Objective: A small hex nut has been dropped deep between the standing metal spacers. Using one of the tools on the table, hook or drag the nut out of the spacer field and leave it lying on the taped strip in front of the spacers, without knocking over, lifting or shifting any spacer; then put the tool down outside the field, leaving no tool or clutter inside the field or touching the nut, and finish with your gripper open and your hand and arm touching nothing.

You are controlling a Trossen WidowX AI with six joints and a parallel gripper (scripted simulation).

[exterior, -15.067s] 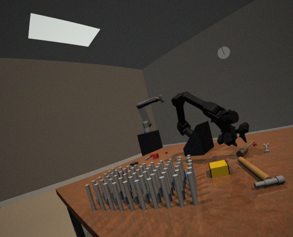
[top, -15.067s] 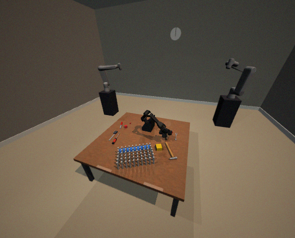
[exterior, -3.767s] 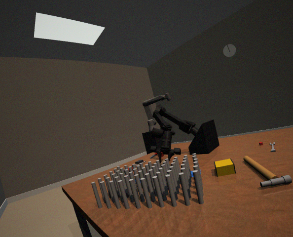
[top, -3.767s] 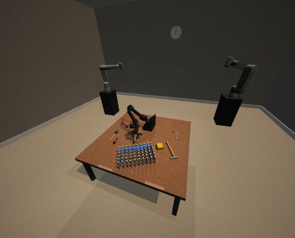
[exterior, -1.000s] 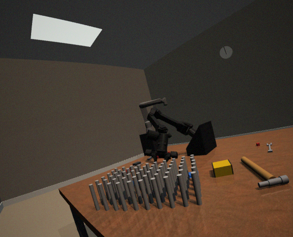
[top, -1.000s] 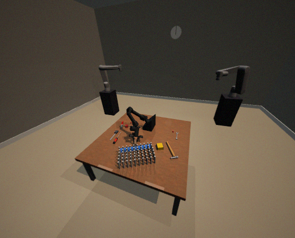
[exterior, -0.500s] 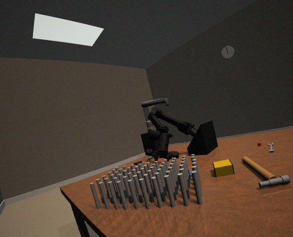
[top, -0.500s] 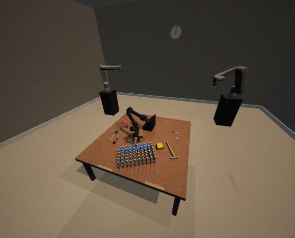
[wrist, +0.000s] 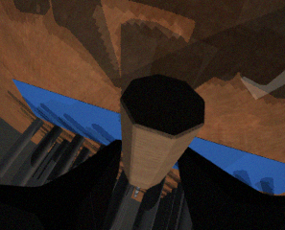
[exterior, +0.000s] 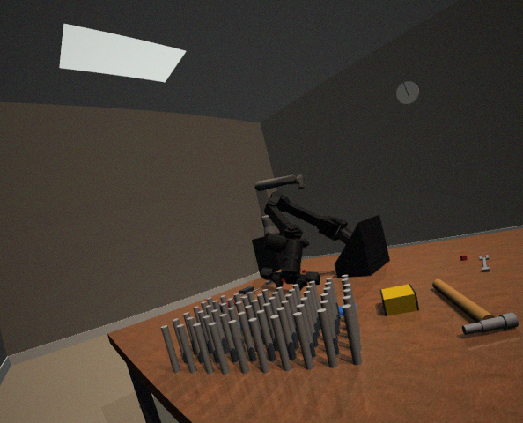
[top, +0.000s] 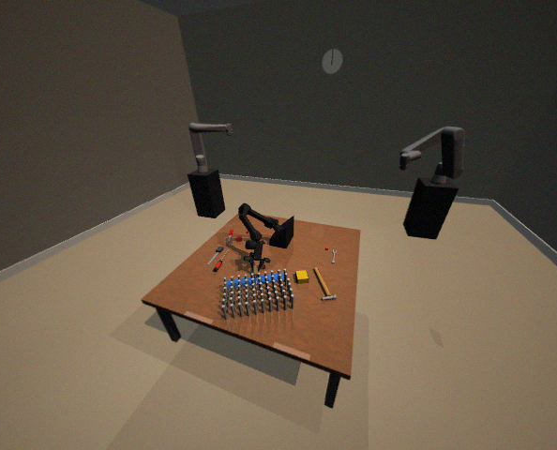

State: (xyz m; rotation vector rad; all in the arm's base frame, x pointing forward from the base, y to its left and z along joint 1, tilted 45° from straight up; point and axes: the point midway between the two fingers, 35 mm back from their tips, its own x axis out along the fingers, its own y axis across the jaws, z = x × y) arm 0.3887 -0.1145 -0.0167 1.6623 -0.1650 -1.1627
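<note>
My gripper (top: 256, 263) (wrist: 150, 148) is shut on a wooden-handled tool (wrist: 152, 165), whose black butt end faces the wrist camera. It holds the handle upright over the blue taped strip (exterior: 342, 310) (wrist: 33, 94), beside the near edge of the spacer field. The grey metal spacers (top: 292, 302) (exterior: 352, 337) (wrist: 23, 146) stand upright in rows. In the wrist view a small pale glint shows just below the handle, among the spacers; I cannot tell whether it is tool or nut. The tool's lower end is hidden, and the nut cannot be made out.
A yellow block (top: 301, 277) (exterior: 399, 300) and a hammer (top: 322, 282) (exterior: 461, 300) lie to the right of the field in the top and exterior views. A small wrench (top: 334, 256) (exterior: 484, 263) lies farther back. A red-handled screwdriver (top: 218, 264) and a dark-handled tool (top: 218, 249) lie left of my arm in the top view.
</note>
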